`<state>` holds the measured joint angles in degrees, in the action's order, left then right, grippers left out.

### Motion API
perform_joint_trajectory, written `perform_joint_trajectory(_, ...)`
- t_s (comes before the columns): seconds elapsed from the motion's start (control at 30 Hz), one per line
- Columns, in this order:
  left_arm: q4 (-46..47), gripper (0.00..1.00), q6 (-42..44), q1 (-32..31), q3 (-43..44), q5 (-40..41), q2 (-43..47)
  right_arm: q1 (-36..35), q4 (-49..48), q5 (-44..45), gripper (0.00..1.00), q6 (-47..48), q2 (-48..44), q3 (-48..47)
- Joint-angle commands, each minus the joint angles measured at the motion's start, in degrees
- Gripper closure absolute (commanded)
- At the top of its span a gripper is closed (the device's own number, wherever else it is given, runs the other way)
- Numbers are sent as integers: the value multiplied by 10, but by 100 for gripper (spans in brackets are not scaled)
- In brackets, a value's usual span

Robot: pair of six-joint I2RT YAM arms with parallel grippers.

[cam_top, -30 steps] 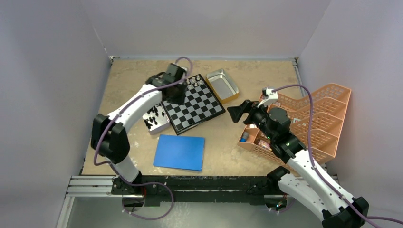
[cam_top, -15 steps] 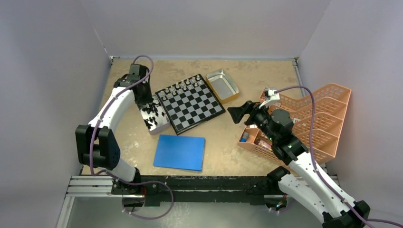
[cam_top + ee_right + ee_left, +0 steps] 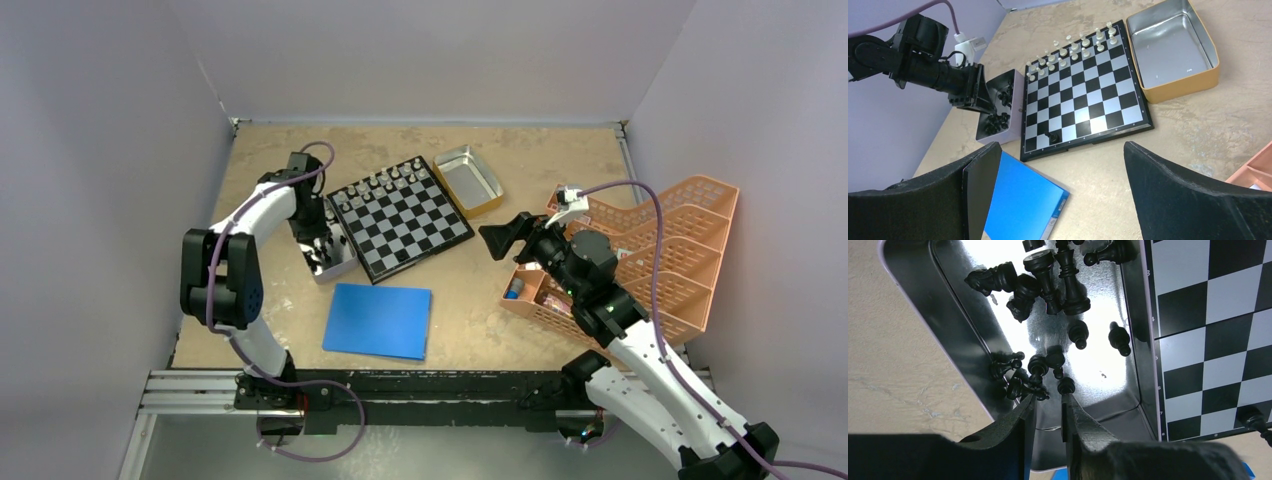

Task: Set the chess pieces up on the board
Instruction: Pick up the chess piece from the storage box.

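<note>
— Left gripper [image 3: 1048, 401], how does it stand?
— Jaws nearly together with a narrow gap and nothing clamped. Its tips are down in the metal tray [image 3: 948, 320], black chess pieces [image 3: 1048, 275] just ahead. The board [image 3: 1218, 340] lies just right of it.
— Right gripper [image 3: 1063, 150]?
— Jaws wide, empty, well back from the board. White pieces [image 3: 1073, 47] fill the far rows, and one black piece [image 3: 1051, 136] stands nearest.
</note>
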<state>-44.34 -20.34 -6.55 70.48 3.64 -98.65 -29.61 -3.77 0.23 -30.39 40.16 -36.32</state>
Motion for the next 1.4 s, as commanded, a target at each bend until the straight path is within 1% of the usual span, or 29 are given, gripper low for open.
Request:
perform_joint_trajectory(0.0, 9, 74, 11, 1, 8, 3, -7, 1, -28, -9, 6, 8, -1, -6)
perform_joint_trajectory(0.13, 11, 71, 11, 3, 7, 17, -16, 2, -23, -5, 6, 11, -3, -7)
perform_joint_trajectory(0.3, 11, 70, 13, 5, 11, 19, -26, 1, -25, -4, 5, 9, -7, -5)
perform_joint_trajectory(0.93, 7, 75, 20, 13, 32, 19, -53, 1, -13, -4, 5, 12, -20, -15)
perform_joint_trajectory(1.0, 7, 77, 23, 14, 35, 17, -57, 2, -15, -4, 5, 12, -23, -12)
perform_joint_trajectory(1.17, 2, 88, 25, 14, 40, 22, -60, 1, -29, -15, 5, 7, -20, -3)
perform_joint_trajectory(1.37, -11, 93, 21, 13, 44, 24, -40, 1, -24, -8, 5, 11, -18, -3)
